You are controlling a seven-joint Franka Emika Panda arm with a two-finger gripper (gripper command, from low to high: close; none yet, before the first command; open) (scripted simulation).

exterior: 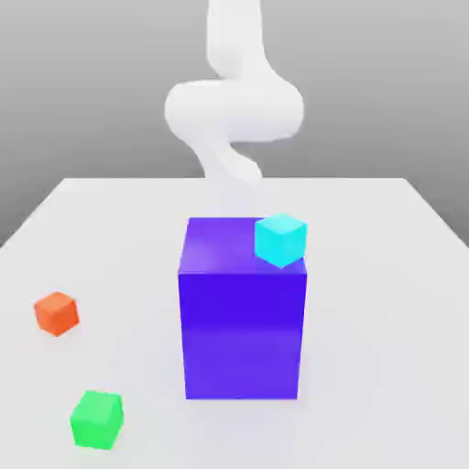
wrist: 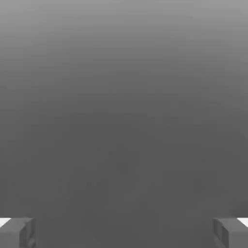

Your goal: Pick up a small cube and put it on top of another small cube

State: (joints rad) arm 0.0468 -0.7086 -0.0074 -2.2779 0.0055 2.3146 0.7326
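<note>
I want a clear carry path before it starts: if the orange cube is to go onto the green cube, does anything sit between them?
Nothing visible does. The orange cube and green cube lie apart on bare table; the purple block and cyan cube stand off toward the exterior view's right.

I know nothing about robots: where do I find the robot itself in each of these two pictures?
Exterior view: the white arm stands at the top middle, behind the big blue block.
Hand view: the pincer is open, its two grey fingertips wide apart with nothing between them.
Shared landmark: the plain grey backdrop seems to be what both pictures have in common.
</note>
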